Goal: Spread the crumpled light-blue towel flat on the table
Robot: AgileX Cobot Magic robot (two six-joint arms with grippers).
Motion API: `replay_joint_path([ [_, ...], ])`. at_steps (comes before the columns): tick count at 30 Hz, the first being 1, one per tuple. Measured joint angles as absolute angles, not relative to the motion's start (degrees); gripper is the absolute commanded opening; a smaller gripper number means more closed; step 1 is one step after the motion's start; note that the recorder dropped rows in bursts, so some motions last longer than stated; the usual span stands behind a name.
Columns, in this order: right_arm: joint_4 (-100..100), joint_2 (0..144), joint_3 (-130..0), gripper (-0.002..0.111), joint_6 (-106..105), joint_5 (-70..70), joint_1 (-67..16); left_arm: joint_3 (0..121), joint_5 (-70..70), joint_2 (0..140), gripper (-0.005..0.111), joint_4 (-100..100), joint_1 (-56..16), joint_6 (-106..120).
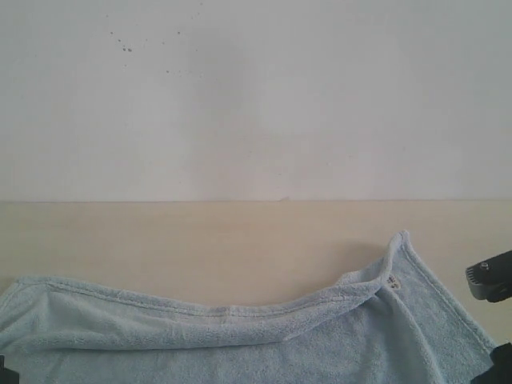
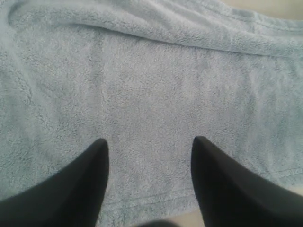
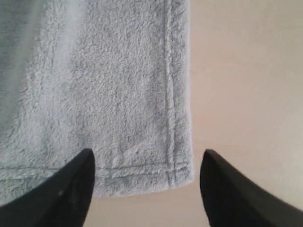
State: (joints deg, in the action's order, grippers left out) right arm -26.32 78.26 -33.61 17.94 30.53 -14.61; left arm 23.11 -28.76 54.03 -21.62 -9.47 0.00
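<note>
Towel [image 1: 240,344] lies on the near part of the table [image 1: 200,240], running from the left edge of the exterior view almost to the right edge. It is not flat. A long fold runs along its far side, where the hemmed edge is turned back over the cloth, and toward the right the fold rises to a corner that points at the white wall [image 1: 256,96]. A small label [image 1: 392,281] sits just under that corner. Bare table shows between the towel and the wall. Left gripper [image 2: 150,142]: fingers spread apart with nothing between them, over the open nap of the towel, with a stitched hem just beside the fingertips; contact with the cloth cannot be judged. Right gripper [image 3: 147,152]: fingers also spread apart and holding nothing. A hemmed corner of the towel lies flat in the gap between them, one finger over cloth and the other over bare table. Dark parts of the right arm [image 1: 490,282] show at the right edge of the exterior view, beside the towel's right border.
</note>
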Motion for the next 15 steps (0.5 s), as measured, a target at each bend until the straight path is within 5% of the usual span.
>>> replay_joint_path([
  [4, -28.6, 79.0, -33.6, 0.0, 18.9, 27.5, -14.6, 23.1, -26.2, 56.4, 0.052, -21.6, -9.5, 1.6],
  [15, -29.6, 88.5, -33.6, 0.001, 19.6, 18.3, -14.6, 23.0, -24.9, 56.6, 0.052, -21.7, -9.5, 6.8],
])
